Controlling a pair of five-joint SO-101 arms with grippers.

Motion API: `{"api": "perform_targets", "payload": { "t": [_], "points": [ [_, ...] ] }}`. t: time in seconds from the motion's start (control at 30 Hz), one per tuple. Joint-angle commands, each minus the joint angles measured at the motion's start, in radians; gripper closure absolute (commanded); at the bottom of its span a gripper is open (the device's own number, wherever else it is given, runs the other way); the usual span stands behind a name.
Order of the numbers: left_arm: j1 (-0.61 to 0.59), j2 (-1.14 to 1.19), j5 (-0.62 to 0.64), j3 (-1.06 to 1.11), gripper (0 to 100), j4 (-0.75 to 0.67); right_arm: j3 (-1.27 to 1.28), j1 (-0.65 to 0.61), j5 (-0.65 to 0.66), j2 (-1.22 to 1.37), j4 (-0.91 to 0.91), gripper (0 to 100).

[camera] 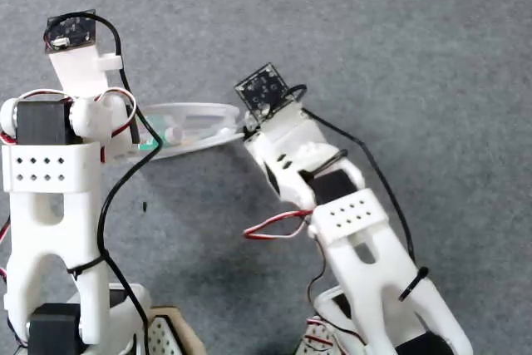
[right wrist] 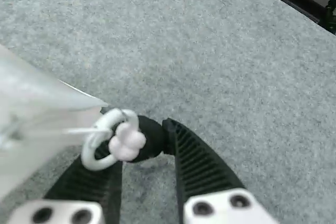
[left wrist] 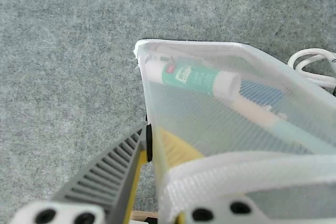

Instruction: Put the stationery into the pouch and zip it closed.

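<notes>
Left gripper (left wrist: 152, 150) pinches the pouch (left wrist: 226, 124); right gripper (right wrist: 157, 135) pinches the zip tag (right wrist: 125, 141). A hard tug could slip it free.

I'm looking at a grey, felt-like surface (camera: 416, 56), its nap showing beside the left fingers (left wrist: 110, 171) and beyond the right fingers (right wrist: 197, 161). The translucent pouch (camera: 195, 126) stretches between the two sets of fingers; I can't tell whether it touches the surface. A small dark speck (camera: 144, 205) lies behind the left fingers, toward that arm's base.
</notes>
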Motion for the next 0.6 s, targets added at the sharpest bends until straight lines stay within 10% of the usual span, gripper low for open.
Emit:
{"api": "perform_targets", "payload": {
  "t": [0.0, 0.57],
  "points": [
    [0.010, 0.000, -0.014, -0.024, 97, -0.017, -0.113, 0.011, 0.051, -0.010, 0.091, 98.6],
    [0.010, 0.000, -0.014, -0.022, 97, -0.025, -0.711, 0.005, 0.141, -0.010, 0.572, 98.6]
  ]
}}
